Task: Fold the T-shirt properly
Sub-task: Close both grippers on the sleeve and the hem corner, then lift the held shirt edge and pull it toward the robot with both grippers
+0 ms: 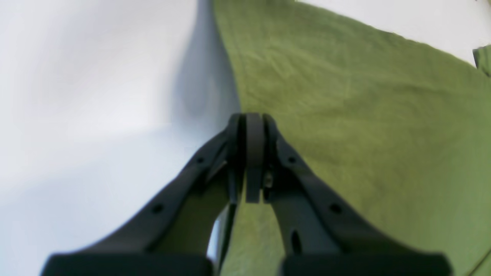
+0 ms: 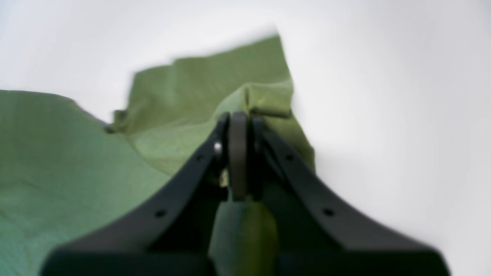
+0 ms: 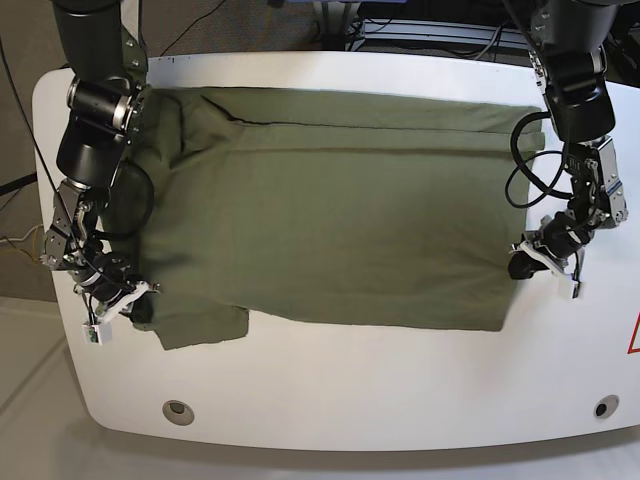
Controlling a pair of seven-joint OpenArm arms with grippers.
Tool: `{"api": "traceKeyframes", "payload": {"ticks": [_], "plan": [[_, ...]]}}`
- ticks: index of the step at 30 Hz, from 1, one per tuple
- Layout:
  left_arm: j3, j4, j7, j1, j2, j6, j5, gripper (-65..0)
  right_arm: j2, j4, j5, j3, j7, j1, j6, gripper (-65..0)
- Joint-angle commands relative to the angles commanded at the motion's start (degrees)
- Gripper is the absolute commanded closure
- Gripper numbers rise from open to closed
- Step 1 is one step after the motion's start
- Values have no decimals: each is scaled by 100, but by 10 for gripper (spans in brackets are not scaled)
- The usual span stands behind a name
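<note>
Clearly, your T-shirt (image 3: pixel 330 220) lay spread nearly flat across the white counter (image 3: pixel 350 390), one sleeve (image 3: pixel 200 325) sticking out at the near edge toward the base view's left; I judged the folding barely begun, with only the far edge perhaps turned over and every main fold left. Your right gripper (image 2: pixel 239 117) had its fingers pinched shut on a bunched sleeve edge (image 2: pixel 268 101). Your left gripper (image 1: pixel 253 117) sat at the opposite side hem, fingers (image 1: pixel 270 126) pressed together; whether cloth was caught between them I could not tell, since the pads hid the contact. Both wrist views were blurred, and the collar could not be made out anywhere.
</note>
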Motion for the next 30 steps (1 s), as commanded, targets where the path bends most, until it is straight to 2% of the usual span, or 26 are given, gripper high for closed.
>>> {"api": "traceKeyframes", "payload": {"ticks": [19, 30], "plan": [[1, 256, 327, -4, -243, -103, -49, 0, 167, 196, 258, 7, -791, -103, 104, 0], [-14, 582, 450, 65, -426, -117, -202, 0, 333, 741, 599, 31, -1000, -746, 139, 0]]}}
